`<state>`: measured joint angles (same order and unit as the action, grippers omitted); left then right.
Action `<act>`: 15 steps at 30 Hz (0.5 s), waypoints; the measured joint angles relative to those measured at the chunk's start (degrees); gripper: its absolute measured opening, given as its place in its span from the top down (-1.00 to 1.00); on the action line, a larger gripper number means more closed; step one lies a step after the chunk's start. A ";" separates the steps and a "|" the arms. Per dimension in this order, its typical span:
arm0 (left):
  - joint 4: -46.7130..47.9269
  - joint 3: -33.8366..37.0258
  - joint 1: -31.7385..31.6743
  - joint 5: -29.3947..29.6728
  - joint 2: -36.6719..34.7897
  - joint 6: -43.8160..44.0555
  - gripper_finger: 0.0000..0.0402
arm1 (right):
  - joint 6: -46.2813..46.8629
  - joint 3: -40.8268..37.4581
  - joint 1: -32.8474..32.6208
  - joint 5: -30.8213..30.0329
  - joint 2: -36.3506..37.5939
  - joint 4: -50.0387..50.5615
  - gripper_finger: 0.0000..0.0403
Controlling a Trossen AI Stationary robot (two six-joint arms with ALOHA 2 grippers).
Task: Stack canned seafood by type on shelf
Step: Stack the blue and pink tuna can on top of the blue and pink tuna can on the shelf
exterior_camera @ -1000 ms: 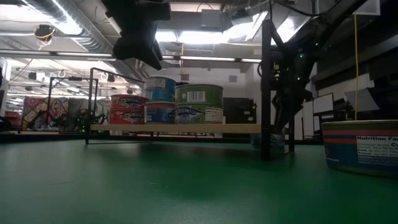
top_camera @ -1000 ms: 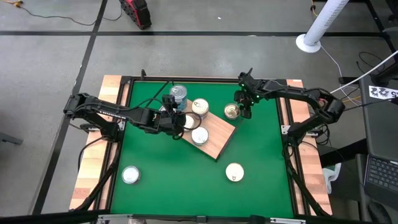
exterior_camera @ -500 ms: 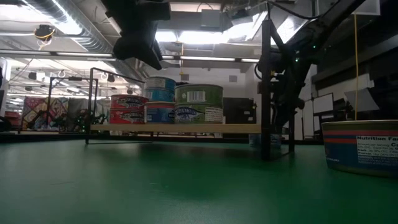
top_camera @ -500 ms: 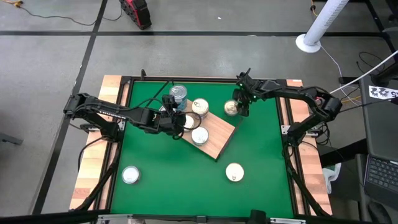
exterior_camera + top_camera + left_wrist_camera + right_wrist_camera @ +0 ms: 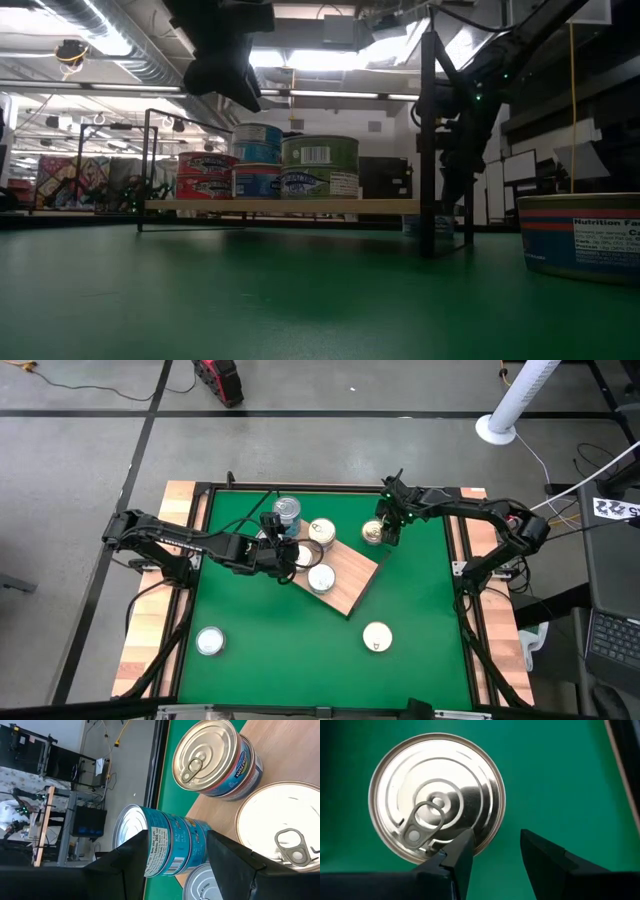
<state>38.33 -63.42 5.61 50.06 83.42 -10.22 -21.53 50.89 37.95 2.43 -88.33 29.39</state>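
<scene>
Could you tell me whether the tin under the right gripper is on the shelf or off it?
Off it: the tin lies on the green mat, beside the shelf.

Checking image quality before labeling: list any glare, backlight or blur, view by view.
Left wrist view: a white tin lid blown out by glare. Low view: ceiling lights backlight the dark arms; the near tin is soft. Right wrist view: mild sheen on the silver lid.

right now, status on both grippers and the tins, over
Right gripper open, hanging above silver-lidded tin on the green mat, off the shelf. Left gripper open over the shelf, facing stacked blue tins. Nothing held, nothing blocking.
</scene>
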 joint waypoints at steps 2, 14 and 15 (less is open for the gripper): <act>0.00 0.00 0.02 -0.24 0.00 0.00 0.02 | 1.34 0.04 0.00 1.05 0.03 1.03 0.17; 0.00 0.00 0.02 -0.89 0.00 0.02 0.02 | 2.41 0.00 -0.04 8.16 0.07 7.12 0.17; 0.00 0.00 0.02 -0.89 0.00 0.02 0.02 | 2.39 0.00 -0.04 8.14 0.07 7.03 0.17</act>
<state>38.33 -63.42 5.63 49.17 83.42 -10.20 -19.14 50.89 37.91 10.58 -88.27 36.42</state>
